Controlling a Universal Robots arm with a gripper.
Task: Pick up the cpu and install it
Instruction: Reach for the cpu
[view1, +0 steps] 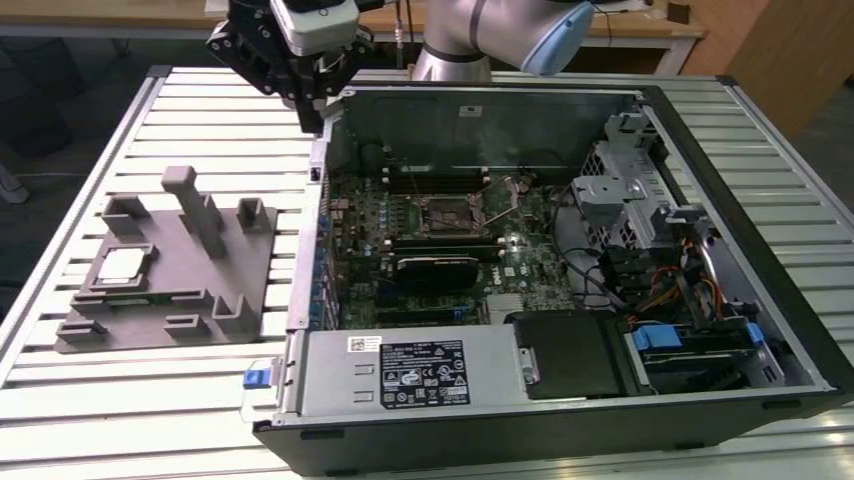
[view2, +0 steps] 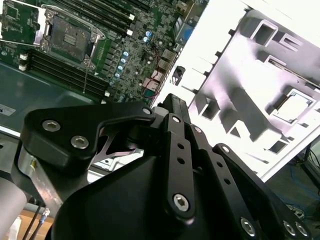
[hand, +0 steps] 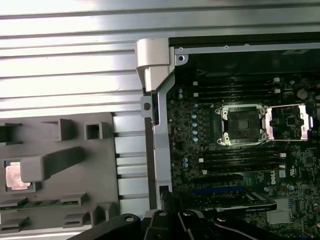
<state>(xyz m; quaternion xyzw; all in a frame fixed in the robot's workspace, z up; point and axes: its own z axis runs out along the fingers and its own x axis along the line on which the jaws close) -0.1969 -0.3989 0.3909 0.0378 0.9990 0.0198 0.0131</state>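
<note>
The cpu (view1: 120, 265), a small square chip with a pale metal top, lies in a recess of the grey plastic fixture (view1: 174, 300) at the exterior view's left. It also shows in both wrist views, cpu (hand: 19, 176) and cpu (view2: 295, 107). My gripper (view1: 311, 118) hangs high over the far left corner of the open computer case (view1: 787, 330), well away from the cpu. The gripper (view2: 172, 102) looks shut with nothing in it. On the motherboard the socket (view1: 451, 213) stands uncovered, its metal frame (hand: 290, 122) swung aside.
The fixture has several upright posts (view1: 198, 205) beside the cpu. The case walls (view1: 320, 200) rise between fixture and motherboard. Inside are memory slots (hand: 240, 160), a black card (view1: 434, 268), drive cages (view1: 641, 200), cables and a power supply (view1: 400, 370). Everything rests on a slatted metal table (view1: 134, 400).
</note>
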